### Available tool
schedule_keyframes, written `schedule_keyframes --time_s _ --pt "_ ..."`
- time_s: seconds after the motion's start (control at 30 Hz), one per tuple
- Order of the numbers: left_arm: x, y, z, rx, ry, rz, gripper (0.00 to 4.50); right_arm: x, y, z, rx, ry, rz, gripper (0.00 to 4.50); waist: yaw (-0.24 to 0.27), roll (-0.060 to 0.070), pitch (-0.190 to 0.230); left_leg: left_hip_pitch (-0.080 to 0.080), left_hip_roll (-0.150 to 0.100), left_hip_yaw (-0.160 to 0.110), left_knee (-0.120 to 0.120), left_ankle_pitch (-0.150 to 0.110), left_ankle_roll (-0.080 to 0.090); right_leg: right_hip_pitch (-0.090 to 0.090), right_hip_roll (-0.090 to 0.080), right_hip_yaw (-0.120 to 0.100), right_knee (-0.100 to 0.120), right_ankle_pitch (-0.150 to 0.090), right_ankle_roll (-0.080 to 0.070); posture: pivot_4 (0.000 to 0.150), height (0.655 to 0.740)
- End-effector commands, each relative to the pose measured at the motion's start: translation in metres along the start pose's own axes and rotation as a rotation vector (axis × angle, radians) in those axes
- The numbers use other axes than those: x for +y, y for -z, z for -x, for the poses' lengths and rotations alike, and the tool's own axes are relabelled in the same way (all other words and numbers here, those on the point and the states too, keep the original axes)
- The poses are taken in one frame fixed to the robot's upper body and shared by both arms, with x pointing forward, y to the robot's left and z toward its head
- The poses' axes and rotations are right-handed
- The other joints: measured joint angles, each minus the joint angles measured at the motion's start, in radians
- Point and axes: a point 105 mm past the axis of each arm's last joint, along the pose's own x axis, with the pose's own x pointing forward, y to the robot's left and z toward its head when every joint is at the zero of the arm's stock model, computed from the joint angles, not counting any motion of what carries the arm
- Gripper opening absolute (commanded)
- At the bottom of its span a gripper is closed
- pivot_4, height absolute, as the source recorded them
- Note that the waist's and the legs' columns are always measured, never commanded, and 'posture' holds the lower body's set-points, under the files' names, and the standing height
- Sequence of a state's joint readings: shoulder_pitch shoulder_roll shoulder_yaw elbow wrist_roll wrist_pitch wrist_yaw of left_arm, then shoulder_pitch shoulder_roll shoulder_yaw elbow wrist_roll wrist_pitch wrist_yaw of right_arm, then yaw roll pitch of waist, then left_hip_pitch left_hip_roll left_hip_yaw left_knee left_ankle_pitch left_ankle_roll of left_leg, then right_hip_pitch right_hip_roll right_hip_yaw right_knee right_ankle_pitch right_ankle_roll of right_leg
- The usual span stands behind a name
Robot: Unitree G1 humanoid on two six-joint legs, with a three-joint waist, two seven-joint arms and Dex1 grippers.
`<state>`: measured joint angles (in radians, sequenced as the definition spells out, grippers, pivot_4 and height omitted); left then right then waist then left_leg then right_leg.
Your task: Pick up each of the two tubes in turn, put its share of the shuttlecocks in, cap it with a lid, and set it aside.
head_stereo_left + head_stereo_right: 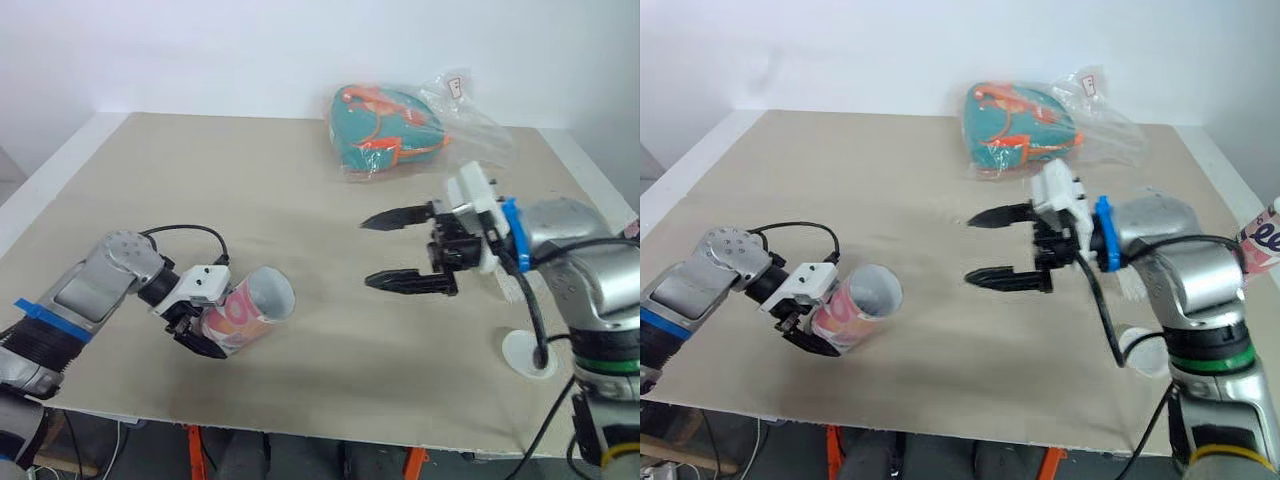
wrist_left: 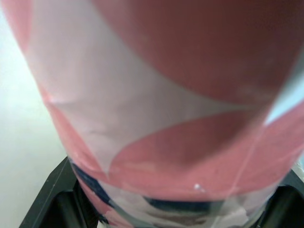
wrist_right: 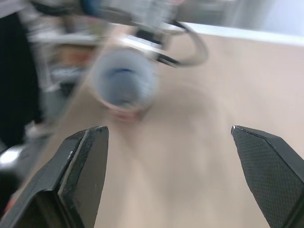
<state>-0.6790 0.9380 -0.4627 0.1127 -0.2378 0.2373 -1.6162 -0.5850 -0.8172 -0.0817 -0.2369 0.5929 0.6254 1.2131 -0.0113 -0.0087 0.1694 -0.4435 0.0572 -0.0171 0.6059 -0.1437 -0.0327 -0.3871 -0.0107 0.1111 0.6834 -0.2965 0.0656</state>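
I grip the second tube (image 1: 248,310) in my left fingers (image 1: 205,346), its open mouth facing my spread, empty right fingers (image 1: 402,283), so filling, capping and setting it aside are left, I judge.

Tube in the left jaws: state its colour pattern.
The tube has pink and white curved patches, clearest in the left wrist view.

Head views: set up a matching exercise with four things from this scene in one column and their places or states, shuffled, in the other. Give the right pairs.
Things
1. tube
2. right hand
3. bag
4. lid

Places or states
A. far side of the table, inside clear plastic wrap
B. open, holding nothing
C. gripped by the left hand, mouth uncapped
D. flat on the table beside the right arm

Pairs: 1-C, 2-B, 3-A, 4-D
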Motion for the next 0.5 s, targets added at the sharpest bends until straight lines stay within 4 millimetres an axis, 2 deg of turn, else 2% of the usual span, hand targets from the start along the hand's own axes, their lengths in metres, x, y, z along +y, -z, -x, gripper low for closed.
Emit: schedule_keyframes --time_s 0.03,0.3,0.5 --pt "0.008 -0.006 0.007 0.005 -0.021 -0.030 3.07 -0.011 -0.006 0.033 0.011 0.192 0.045 4.43 -0.006 0.000 0.000 0.000 0.000 0.000 0.000 0.000 0.000 0.000 0.000 0.000 0.000 0.000 0.000 0.150 0.7400" --pt "0.020 -0.016 0.007 -0.021 -0.019 -0.047 3.07 -0.023 0.022 0.093 0.125 0.451 -0.030 4.43 -0.018 -0.002 0.001 -0.002 0.001 -0.001 -0.001 -0.002 0.003 -0.003 0.003 0.000 0.000 -0.001 -0.002 0.150 0.7400" --pt "0.020 -0.013 -0.001 -0.032 0.004 -0.038 3.07 -0.026 0.061 0.136 0.199 0.612 -0.161 4.43 -0.018 -0.003 0.002 -0.003 0.001 -0.001 -0.001 -0.002 0.003 -0.002 0.003 0.000 0.000 -0.001 -0.003 0.150 0.7400"
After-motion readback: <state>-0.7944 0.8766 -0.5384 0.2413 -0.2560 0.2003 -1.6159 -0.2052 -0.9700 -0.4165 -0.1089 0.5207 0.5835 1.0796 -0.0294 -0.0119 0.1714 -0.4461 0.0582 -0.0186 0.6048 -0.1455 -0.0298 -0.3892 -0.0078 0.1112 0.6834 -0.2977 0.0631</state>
